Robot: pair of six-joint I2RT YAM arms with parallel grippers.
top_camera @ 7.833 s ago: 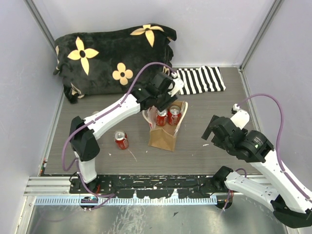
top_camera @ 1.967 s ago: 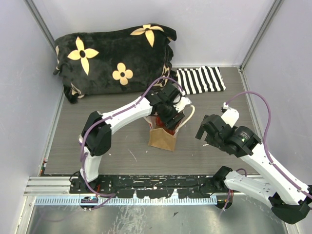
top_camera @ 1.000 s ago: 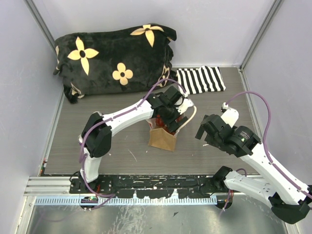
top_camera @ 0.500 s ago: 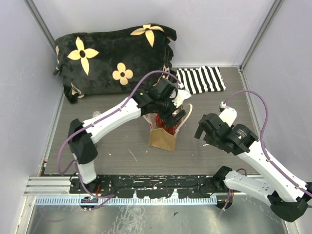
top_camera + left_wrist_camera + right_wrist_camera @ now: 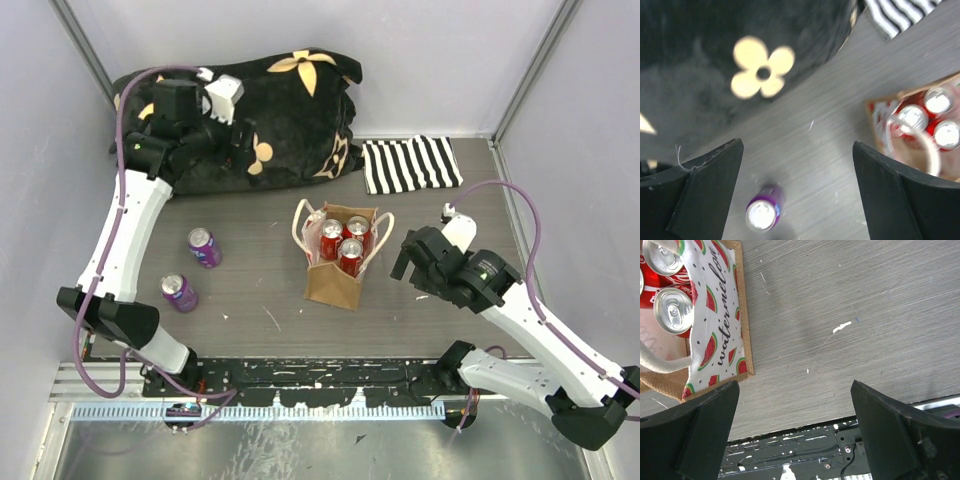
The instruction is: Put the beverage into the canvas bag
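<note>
Beverage cans (image 5: 203, 247), two purple ones, stood on the desk (image 5: 250, 215) at the left, where half a second before the left arm had mostly hidden them. The left hand (image 5: 796, 146), lately down in the canvas bag (image 5: 335, 285), had swung high over the black flowered cushion (image 5: 290, 110), its fingers spread wide and empty. Three red cans (image 5: 349, 250) sat upright inside the bag, so that load looked finished. I reckoned the purple pair came next. The right hand (image 5: 794, 386) hovered just beside the bag, also gaping and touching nothing.
</note>
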